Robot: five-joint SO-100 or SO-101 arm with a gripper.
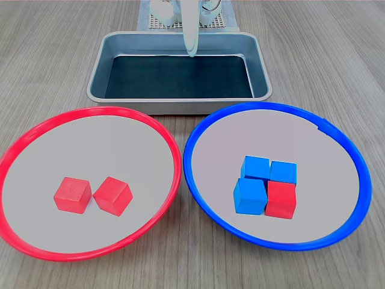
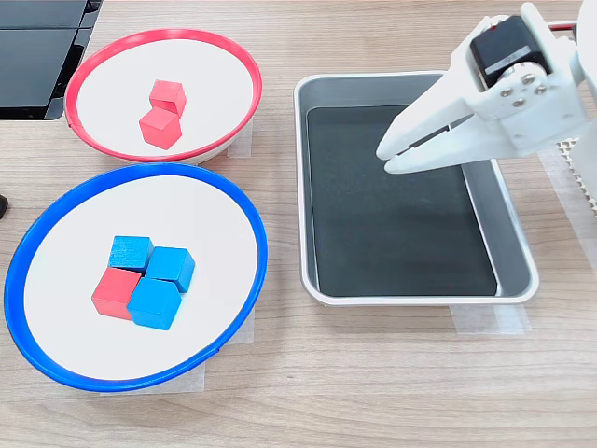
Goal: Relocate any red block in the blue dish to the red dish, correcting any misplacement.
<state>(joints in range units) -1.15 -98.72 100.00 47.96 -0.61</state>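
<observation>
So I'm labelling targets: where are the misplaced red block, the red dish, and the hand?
red block (image 1: 281, 199), first exterior view, on its front face.
red dish (image 1: 157, 128), first exterior view, on its rim.
hand (image 2: 382, 155), second exterior view, between its fingertips.

The white tool (image 2: 390, 154) hangs level, jaws nearly closed, holding nothing.

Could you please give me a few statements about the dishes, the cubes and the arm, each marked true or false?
1. The blue dish holds one red block among three blue cubes. True.
2. The red dish holds three red cubes. False: it holds two red cubes.
3. The pincer is over the metal tray in the second exterior view. True.
4. The pincer grips a blue cube. False: it carries nothing, jaws nearly together.
5. The metal tray contains cubes. False: none are seen in it.
</observation>
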